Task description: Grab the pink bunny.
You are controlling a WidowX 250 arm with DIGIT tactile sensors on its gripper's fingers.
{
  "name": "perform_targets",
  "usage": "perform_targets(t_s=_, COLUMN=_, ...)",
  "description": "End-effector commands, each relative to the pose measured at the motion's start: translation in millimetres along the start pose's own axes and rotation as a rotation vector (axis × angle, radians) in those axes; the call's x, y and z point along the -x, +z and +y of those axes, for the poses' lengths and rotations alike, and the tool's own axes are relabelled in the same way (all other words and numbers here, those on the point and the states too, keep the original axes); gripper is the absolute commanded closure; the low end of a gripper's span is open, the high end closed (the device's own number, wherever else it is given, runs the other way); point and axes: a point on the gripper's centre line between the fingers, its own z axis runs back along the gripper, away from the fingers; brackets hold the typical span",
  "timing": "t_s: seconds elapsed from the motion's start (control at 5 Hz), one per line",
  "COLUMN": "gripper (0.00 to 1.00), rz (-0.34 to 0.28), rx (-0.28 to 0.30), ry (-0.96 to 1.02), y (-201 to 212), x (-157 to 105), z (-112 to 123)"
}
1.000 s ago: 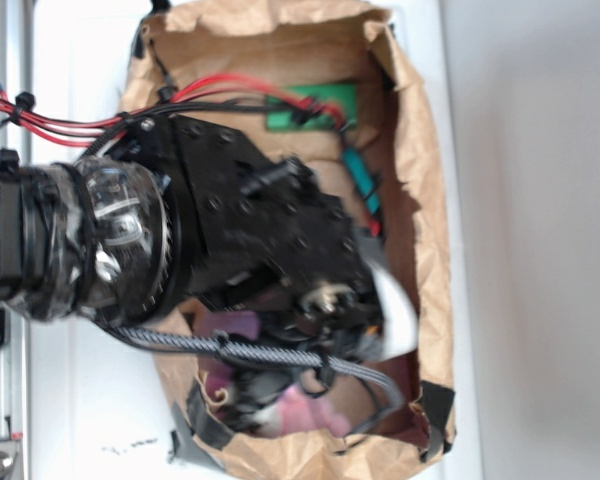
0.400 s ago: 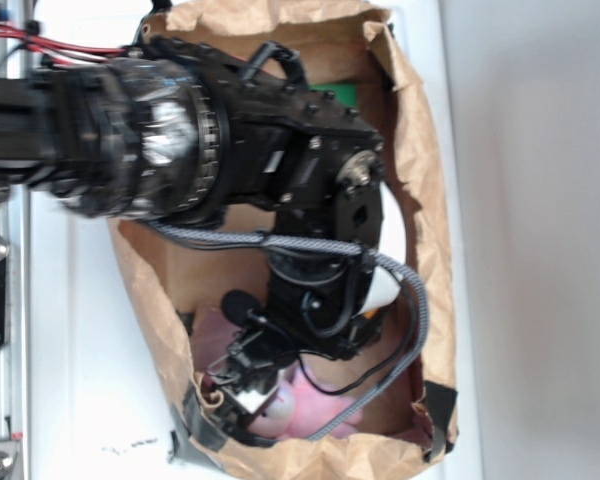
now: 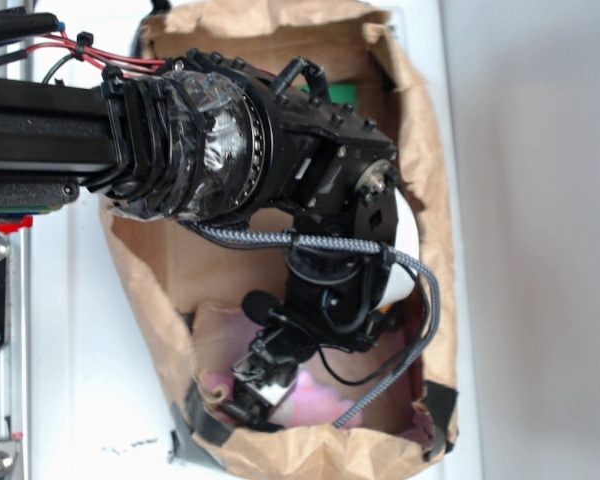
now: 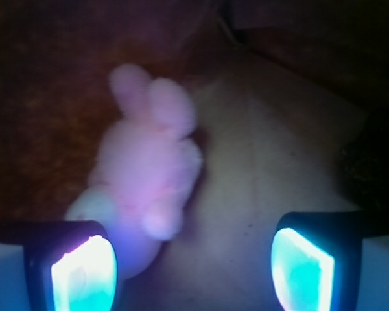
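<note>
Two lit pads [image 4: 84, 275] are seen spread wide at the bottom of the wrist view, so the gripper [image 4: 191, 272] is held open with nothing between its jaws. The bunny [image 4: 149, 172] is seen lying on the floor of a paper-lined box [image 3: 430, 250], ears pointing away from the camera, just ahead of the left pad and well off the midline. In the exterior view the gripper [image 3: 260, 385] is lowered into the near end of the box, with pink showing beside it.

A miss is judged likely if the jaws are closed from here: the bunny sits to one side, so it could be nudged away or only clipped at the edge. Being soft, it could also be squeezed out.

Crumpled brown paper forms the walls and a fairly flat floor. Room is tight; the paper could be snagged by the fingers or cable [image 3: 380, 390].
</note>
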Motion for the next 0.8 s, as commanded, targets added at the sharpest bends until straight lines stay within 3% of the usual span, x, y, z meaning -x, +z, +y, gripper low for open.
perform_targets(t_s=0.0, gripper=0.0, rz=-0.004, rx=0.045, ry=-0.108, y=-29, x=-16, z=-34)
perform_targets(t_s=0.2, gripper=0.0, rz=-0.004, rx=0.072, ry=-0.148, y=-30, x=-12, z=-31)
perform_targets(t_s=0.4, gripper=1.0, rz=-0.057, rx=0.093, ry=-0.141, y=-23, x=-11, z=-24)
perform_targets(t_s=0.6, gripper=1.0, rz=-0.083, rx=0.095, ry=-0.138, y=-17, x=-9, z=-13)
